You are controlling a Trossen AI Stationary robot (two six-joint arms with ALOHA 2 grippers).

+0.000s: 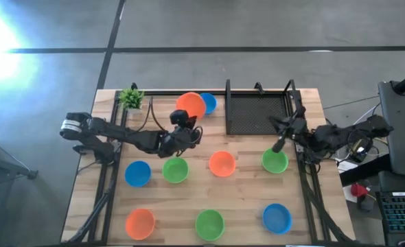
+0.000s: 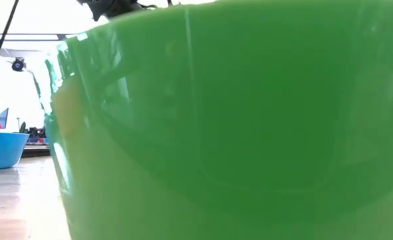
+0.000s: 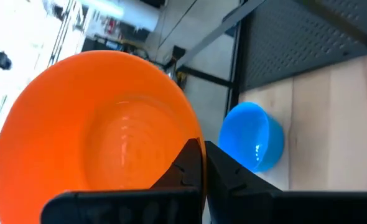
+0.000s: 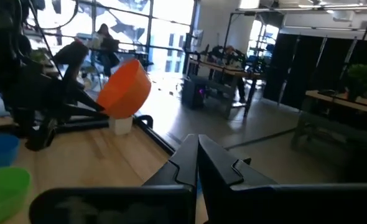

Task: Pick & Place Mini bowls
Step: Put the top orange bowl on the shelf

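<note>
My left gripper (image 1: 184, 125) is shut on an orange mini bowl (image 1: 190, 105) over the table's far middle; the bowl (image 4: 124, 87) also shows in the right wrist view, raised and tilted. A blue bowl (image 1: 208, 103) stands on the table just beyond it. Seven more bowls rest on their bases: blue (image 1: 138, 173), green (image 1: 176, 169), orange (image 1: 222, 163), green (image 1: 274, 161), orange (image 1: 140, 223), green (image 1: 209, 224), blue (image 1: 276, 217). My right gripper (image 1: 279, 144) is shut and holds nothing, high above the table. My left gripper pinches the orange bowl by its rim (image 3: 195, 138), one finger (image 3: 185, 168) on the inner side and the other on the outer side. The bowl is lifted clear of the table and tilted, its opening turned toward the wrist camera.
A black mesh tray (image 1: 257, 113) lies at the far right of the table and a small potted plant (image 1: 130, 98) at the far left corner. In the low view the near green bowl (image 2: 236, 120) fills the picture, with a blue bowl (image 2: 0, 148) at its left.
</note>
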